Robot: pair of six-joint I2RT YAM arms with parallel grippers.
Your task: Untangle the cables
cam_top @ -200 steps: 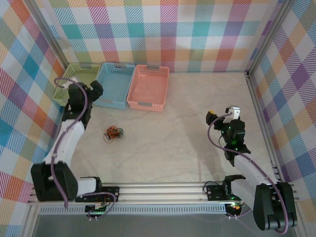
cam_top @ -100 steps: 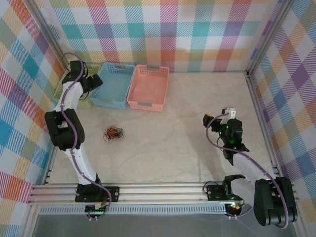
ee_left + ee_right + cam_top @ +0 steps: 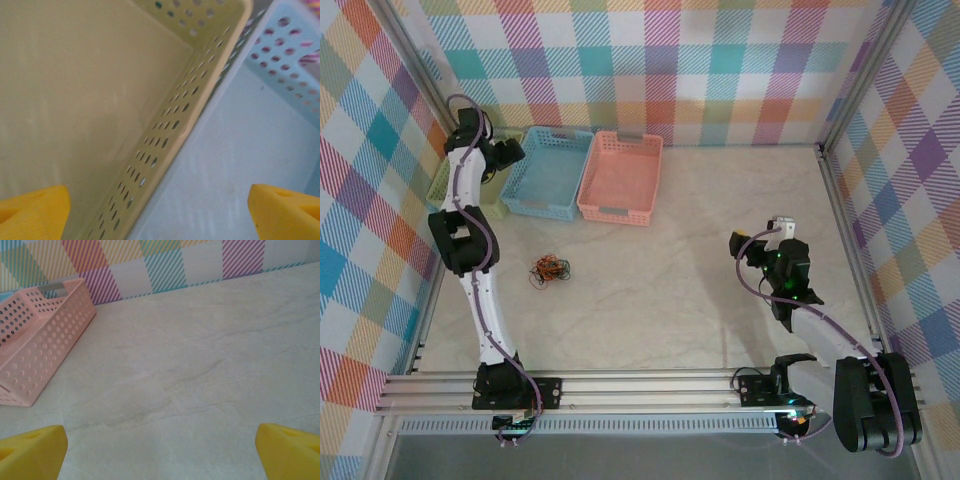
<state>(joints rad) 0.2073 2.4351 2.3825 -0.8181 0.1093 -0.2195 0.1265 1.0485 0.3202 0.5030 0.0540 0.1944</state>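
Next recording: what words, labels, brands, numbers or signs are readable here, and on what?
None can be read.
The green plastic basket, blue plastic basket and pink plastic basket show no markings; the checked walls carry only pattern.
The small electronics board under the front rail is too small to read.

baskets (image 3: pixel 498 200) (image 3: pixel 552 170) (image 3: pixel 620 175): 3 | cable bunch (image 3: pixel 549 269): 1 | arms (image 3: pixel 470 240) (image 3: pixel 820 320): 2 | tools (image 3: pixel 160 215) (image 3: pixel 160 455): 2

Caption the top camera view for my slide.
Tangled cables lie on the table; left gripper above the green basket, right gripper open at right.
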